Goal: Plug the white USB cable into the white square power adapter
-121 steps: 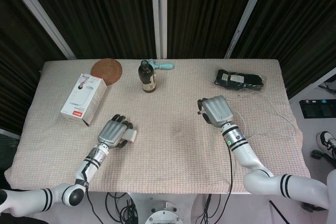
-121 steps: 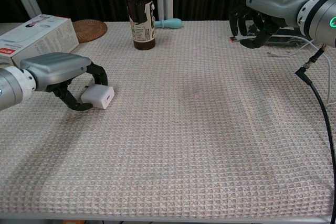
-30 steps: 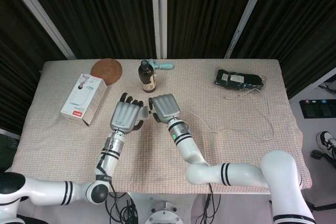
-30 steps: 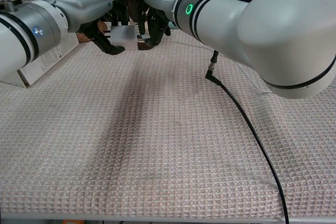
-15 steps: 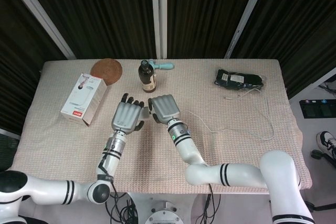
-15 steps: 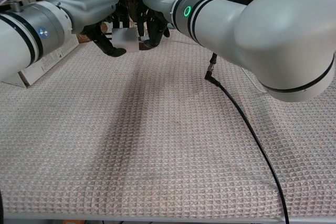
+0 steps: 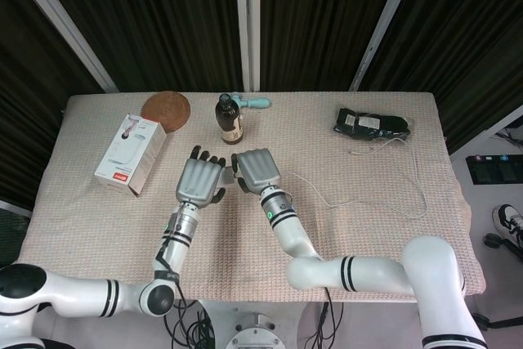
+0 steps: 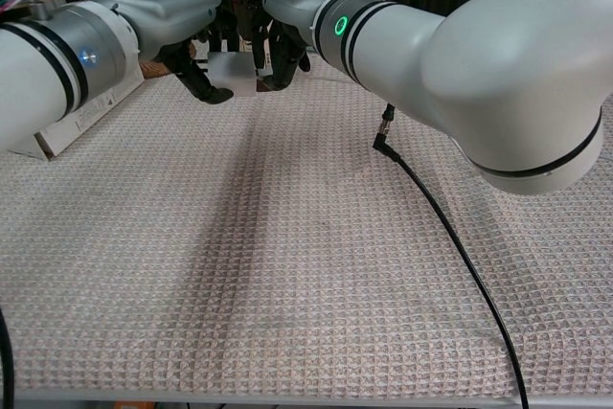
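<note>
My left hand (image 7: 198, 180) grips the white square power adapter (image 8: 233, 73) and holds it up above the table, left of centre. My right hand (image 7: 256, 170) is close beside it on the right, pinching the plug end of the white USB cable (image 7: 327, 203). In the chest view the left hand (image 8: 163, 9) and right hand (image 8: 292, 7) meet at the adapter, and the plug touches the adapter's right face. The fingers hide whether the plug is seated. The cable trails off to the right across the cloth.
A brown bottle (image 7: 229, 120) stands just behind the hands. A white box (image 7: 131, 153), a round woven mat (image 7: 166, 109) and a teal-handled tool (image 7: 253, 103) lie at the back left. A black pouch (image 7: 372, 124) lies back right. A black arm cable (image 8: 450, 237) crosses the cloth.
Four seconds ago the hands were far apart at the table. The left has since risen and both have met in the middle. In the last second the hands have hardly moved.
</note>
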`<state>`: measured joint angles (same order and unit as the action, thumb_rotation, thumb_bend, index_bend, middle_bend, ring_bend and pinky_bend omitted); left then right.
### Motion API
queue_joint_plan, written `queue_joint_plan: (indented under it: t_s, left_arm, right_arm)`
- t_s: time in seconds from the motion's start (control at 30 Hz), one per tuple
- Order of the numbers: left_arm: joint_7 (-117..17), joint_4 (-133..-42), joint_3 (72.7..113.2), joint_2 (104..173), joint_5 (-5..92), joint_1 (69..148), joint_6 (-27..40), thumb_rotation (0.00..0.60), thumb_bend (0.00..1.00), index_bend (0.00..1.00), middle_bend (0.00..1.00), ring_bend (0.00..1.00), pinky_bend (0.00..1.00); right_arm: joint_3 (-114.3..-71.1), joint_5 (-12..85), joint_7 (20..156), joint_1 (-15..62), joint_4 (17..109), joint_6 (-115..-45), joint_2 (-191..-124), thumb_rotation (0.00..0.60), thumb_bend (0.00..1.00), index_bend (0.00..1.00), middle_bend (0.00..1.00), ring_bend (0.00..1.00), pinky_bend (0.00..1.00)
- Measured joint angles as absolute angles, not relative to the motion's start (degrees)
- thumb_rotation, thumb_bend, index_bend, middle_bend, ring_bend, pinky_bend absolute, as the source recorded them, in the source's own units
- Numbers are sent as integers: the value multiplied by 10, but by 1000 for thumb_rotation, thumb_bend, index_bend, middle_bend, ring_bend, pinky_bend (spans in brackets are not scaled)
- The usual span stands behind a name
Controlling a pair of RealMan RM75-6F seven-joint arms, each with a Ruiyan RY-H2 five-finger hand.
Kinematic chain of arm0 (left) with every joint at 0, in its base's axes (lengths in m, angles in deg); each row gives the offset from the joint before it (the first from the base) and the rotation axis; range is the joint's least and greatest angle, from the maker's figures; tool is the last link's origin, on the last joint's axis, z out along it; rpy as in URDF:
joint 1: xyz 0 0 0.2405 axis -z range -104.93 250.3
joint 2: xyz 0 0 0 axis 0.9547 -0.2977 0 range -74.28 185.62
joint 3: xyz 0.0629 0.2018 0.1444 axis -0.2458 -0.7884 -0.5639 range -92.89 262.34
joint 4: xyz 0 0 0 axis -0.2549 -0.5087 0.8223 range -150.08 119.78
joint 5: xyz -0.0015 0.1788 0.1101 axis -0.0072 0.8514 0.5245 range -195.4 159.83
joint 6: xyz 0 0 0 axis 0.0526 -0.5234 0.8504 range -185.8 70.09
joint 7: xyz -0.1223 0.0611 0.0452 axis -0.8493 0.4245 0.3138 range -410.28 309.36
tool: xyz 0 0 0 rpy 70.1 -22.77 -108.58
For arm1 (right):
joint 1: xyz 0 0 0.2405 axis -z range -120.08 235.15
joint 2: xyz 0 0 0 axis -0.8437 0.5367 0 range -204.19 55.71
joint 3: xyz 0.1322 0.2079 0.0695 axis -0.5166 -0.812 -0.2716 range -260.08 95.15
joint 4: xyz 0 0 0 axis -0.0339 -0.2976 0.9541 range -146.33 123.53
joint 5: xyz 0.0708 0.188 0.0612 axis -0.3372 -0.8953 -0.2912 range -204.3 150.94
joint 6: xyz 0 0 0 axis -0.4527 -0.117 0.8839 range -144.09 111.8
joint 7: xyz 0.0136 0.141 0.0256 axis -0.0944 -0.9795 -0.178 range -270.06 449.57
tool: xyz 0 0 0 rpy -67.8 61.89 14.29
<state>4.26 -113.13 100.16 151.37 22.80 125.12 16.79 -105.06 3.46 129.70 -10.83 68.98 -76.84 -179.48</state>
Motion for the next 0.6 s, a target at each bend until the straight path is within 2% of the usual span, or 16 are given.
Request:
queue_joint_plan:
  t_s: [0.37,0.53,0.6]
  left_arm:
    - [41,-1126,1005,1518,213,1257,168,520,286,452,443,233,157]
    - [38,-1124,1005,1519,213,1259,166,523,285,452,443,232,157]
    - [36,-1123,1005,1518,214,1259,166,522,285,452,443,233,156]
  right_arm:
    - [-1054,34,1290,-102,686,-774,-1803,600,327,613,565,692,900]
    - [-1055,37,1288,-101,685,-775,-1805,600,313,572,544,689,899]
    - [-1055,37,1290,-100,685,-775,-1805,600,261,521,523,687,897]
